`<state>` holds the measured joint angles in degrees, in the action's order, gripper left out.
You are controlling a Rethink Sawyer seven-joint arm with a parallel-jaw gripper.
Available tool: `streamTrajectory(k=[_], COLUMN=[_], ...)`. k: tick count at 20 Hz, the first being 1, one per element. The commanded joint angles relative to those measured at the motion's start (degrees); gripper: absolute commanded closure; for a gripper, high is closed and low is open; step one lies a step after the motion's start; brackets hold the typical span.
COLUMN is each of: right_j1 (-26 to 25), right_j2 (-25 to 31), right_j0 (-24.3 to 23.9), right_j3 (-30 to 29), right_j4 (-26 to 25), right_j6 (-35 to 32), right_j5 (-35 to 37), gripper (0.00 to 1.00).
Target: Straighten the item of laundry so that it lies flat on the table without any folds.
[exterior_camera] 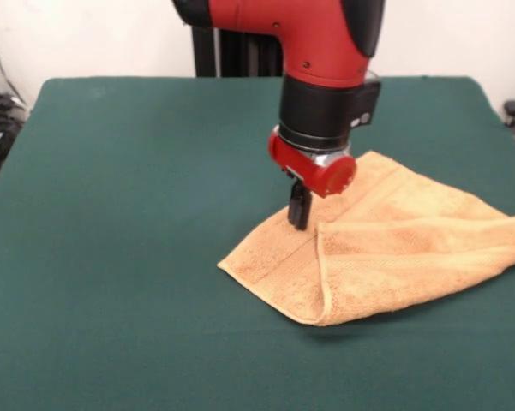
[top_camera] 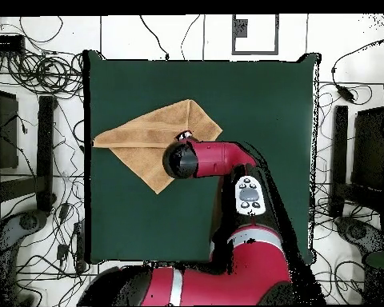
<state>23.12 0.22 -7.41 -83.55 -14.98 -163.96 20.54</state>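
The orange-tan item of laundry [exterior_camera: 386, 257] lies on the dark green table [exterior_camera: 128, 214], right of centre in the front view. It is folded: one flap is doubled over the rest, leaving a thick folded edge at its near side. One pointed corner reaches the table's right edge. My gripper [exterior_camera: 300, 214] points straight down with its black tip touching the towel's left part, close to a woven border band. In the overhead view the towel [top_camera: 147, 140] sits towards the table's left edge [top_camera: 90, 160], and the arm's black wrist [top_camera: 182, 160] hides the gripper.
The red arm [top_camera: 235, 172] reaches across the table from the bottom of the overhead view. Cables and dark equipment [top_camera: 43, 152] lie on the floor all round the table. Green cloth stretches wide on the towel's far side [top_camera: 259, 112].
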Motion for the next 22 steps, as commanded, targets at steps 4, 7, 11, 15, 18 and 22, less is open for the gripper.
streamTrajectory(k=[4, 7, 11, 15, 18, 22], right_j1=[-2.75, -2.82, -2.69, -2.65, -2.66, -2.53], right_j2=[5.66, 5.31, 5.51, 5.54, 5.78, 5.73], right_j0=[4.06, 4.45, 4.29, 4.27, 3.83, 3.2], right_j3=[0.59, 0.86, 0.96, 0.71, 0.52, -0.12], right_j4=[0.32, 0.46, 0.6, 0.59, 0.36, -0.11], right_j6=[3.51, 3.35, 3.66, 3.62, 3.96, 4.46], right_j5=[6.22, 6.53, 6.68, 6.53, 6.05, 5.68], gripper=[1.0, 1.0, 1.0, 1.0, 1.0, 1.0])
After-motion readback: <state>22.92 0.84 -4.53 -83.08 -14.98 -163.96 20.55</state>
